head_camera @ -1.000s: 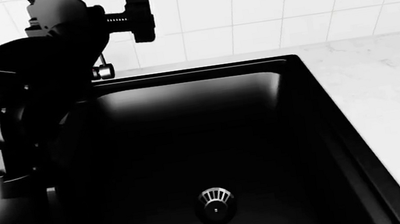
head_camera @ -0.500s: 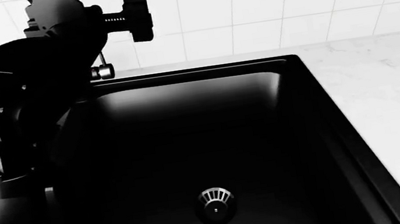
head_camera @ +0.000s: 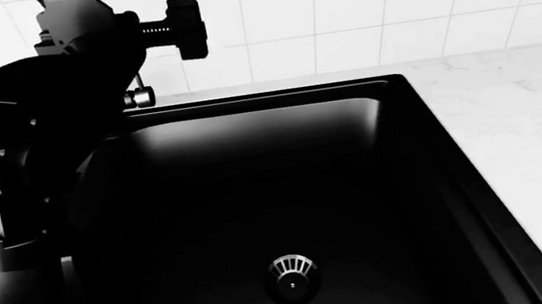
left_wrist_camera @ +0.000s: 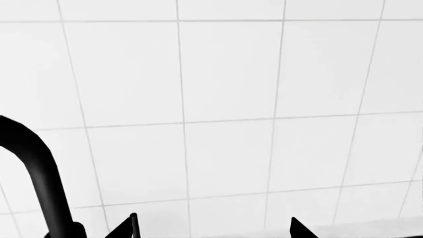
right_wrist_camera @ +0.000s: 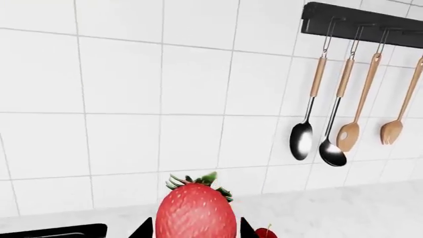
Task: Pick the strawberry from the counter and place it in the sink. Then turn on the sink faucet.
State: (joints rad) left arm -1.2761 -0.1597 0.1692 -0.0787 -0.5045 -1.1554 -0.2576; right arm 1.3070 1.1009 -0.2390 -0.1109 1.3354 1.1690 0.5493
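Red tapered strawberry (right_wrist_camera: 195,214) clamped in right end effector (right_wrist_camera: 193,229) | left end effector (left_wrist_camera: 211,229) released near black faucet (left_wrist_camera: 41,176) | no readable writing

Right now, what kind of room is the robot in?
Most likely a kitchen. There is a big black sink set in a white counter, a tiled wall, and spoons hanging from a rack.

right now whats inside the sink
Only the round drain strainer shows on the sink floor; no strawberry there. The left arm covers the basin's left side, so that part cannot be checked.
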